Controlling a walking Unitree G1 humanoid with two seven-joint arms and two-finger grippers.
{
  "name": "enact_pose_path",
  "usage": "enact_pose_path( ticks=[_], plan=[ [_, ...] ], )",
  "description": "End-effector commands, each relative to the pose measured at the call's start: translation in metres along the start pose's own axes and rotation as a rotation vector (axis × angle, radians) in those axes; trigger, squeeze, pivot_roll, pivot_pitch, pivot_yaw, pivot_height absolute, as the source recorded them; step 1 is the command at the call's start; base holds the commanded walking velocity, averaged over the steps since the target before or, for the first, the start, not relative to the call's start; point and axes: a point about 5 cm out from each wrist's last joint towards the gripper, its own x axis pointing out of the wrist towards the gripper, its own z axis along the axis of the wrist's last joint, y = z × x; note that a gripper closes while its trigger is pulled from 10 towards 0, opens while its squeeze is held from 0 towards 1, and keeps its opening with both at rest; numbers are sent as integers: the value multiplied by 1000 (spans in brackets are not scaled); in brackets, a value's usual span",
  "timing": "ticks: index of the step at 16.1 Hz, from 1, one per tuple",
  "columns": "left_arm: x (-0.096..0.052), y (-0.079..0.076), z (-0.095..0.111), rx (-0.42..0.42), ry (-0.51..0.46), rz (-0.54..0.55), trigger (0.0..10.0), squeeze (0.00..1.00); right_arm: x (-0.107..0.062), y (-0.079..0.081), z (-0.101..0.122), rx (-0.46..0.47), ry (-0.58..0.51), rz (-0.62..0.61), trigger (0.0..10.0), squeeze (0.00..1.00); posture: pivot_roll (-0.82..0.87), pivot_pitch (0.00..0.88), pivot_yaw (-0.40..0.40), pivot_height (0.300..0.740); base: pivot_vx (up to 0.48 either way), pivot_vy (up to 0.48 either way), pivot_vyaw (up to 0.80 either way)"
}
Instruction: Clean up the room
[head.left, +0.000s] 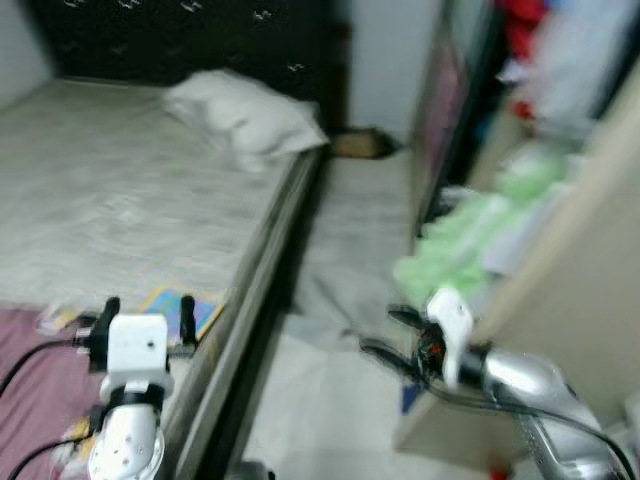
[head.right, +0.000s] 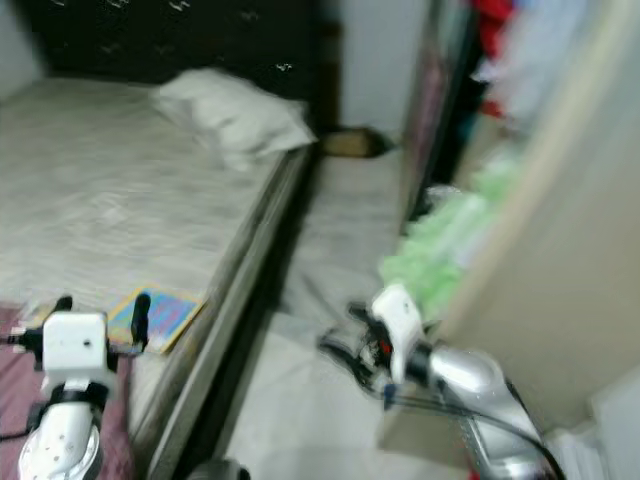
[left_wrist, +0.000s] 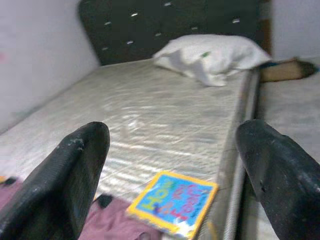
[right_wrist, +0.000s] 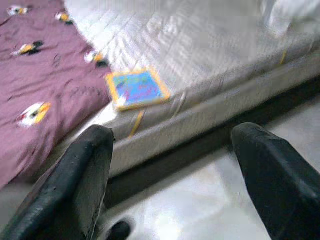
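A colourful book (left_wrist: 173, 201) lay flat on the bed (left_wrist: 165, 115) near its side edge, just ahead of the left gripper (left_wrist: 172, 175) and between its wide-open, empty fingers (left_wrist: 75, 175). A purple blanket (right_wrist: 35, 80) touched the book's near side. The right gripper (right_wrist: 175, 170), also spread wide and holding nothing, hung over the bare floor (head.left: 320, 400) beside the bed edge. A pillow (head.left: 245, 118) lay well beyond, by the headboard (left_wrist: 165, 25).

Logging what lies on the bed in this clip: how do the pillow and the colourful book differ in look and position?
The pillow is white, plump and rumpled; the book is flat, with a yellow border and blue cover. The pillow lies by the dark headboard; the book lies near the mattress edge, beside the maroon blanket. Both rest on the mattress, untouched by the left gripper or right gripper.
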Motion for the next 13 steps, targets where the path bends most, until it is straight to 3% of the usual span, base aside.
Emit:
enact_pose_path(
  ticks=[1,3,5,13],
  plan=[
    [-1,3,-1,9,7,2,10000,0,4,-7,10,-37,-46,-66,10000,0,-11,0,-47,740,0,0,800],
    [0,4,-1,15,-1,26,10000,0,21,-17,40,-33,-176,-238,10000,0,-8,0,-46,740,0,0,800],
    [2,4,1,14,-8,45,10000,0,27,-24,56,33,-251,-334,10000,0,-7,0,-44,740,0,0,800],
    [13,10,5,2,-31,118,10000,0,35,-16,49,26,-260,-401,10000,0,-6,0,-31,740,0,0,800]
  ],
)
